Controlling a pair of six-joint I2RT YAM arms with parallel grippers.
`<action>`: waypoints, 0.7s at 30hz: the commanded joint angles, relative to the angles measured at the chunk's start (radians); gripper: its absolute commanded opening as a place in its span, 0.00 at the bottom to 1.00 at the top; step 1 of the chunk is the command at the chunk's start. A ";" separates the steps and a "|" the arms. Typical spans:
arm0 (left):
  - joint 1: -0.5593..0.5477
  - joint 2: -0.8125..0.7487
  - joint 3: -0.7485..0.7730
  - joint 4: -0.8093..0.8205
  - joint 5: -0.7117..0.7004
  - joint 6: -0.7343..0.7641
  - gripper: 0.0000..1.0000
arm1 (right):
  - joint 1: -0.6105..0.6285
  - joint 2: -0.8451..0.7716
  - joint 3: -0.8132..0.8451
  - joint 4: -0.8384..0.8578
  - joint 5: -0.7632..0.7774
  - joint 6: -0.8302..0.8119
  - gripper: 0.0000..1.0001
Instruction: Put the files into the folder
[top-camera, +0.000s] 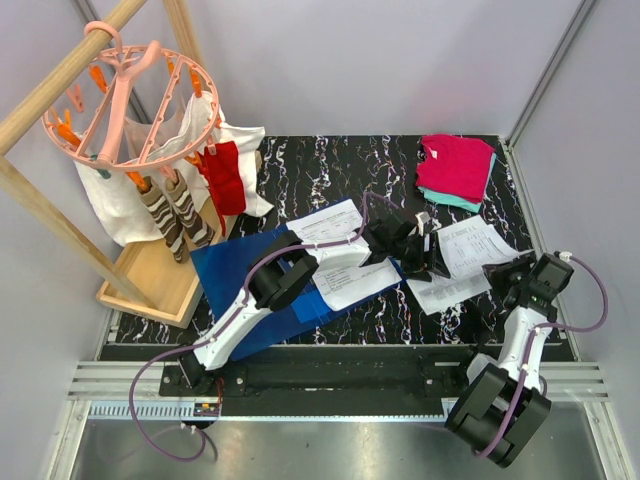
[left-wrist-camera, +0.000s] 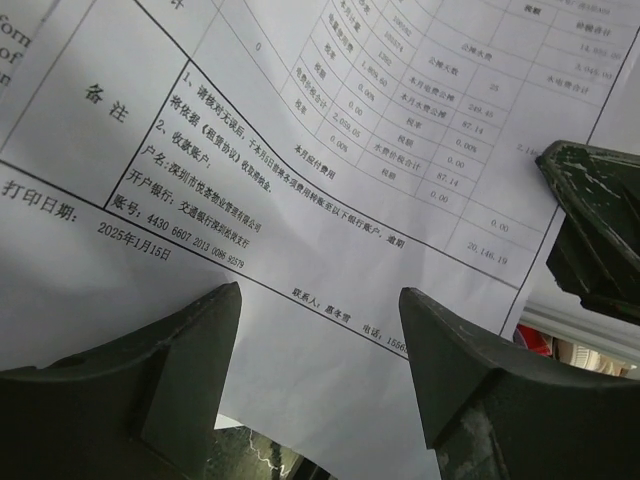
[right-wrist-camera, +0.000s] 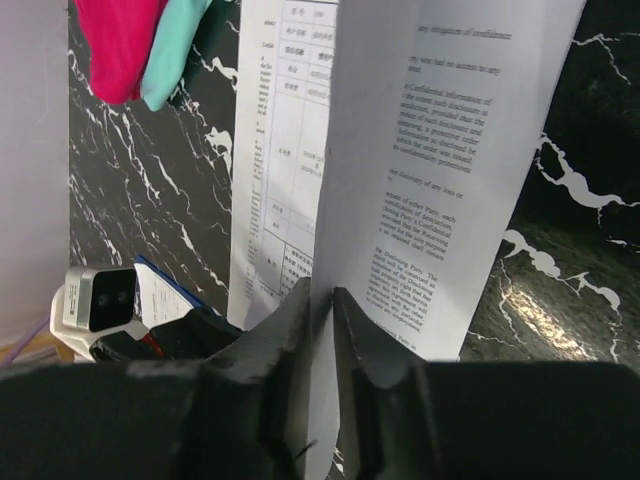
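White sheet (right-wrist-camera: 440, 150) is pinched by its edge in the right gripper (right-wrist-camera: 322, 300), left gripper (left-wrist-camera: 320, 295) spread open, so I'd slide it gently toward the folder (top-camera: 235, 265) at 9 o'clock.

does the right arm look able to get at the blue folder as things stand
Probably not easily. The right gripper is shut on a sheet at the table's right side, while the folder lies far to the left, with the left arm stretched across it.
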 joint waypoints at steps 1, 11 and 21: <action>0.002 -0.057 0.020 -0.073 0.005 0.075 0.72 | 0.003 0.015 -0.036 0.115 0.048 0.026 0.18; -0.005 -0.063 0.100 -0.141 0.026 0.141 0.72 | 0.002 0.092 0.001 0.135 0.051 -0.026 0.00; 0.041 -0.392 0.017 -0.092 0.178 0.208 0.83 | 0.005 -0.104 0.266 -0.057 0.148 -0.186 0.00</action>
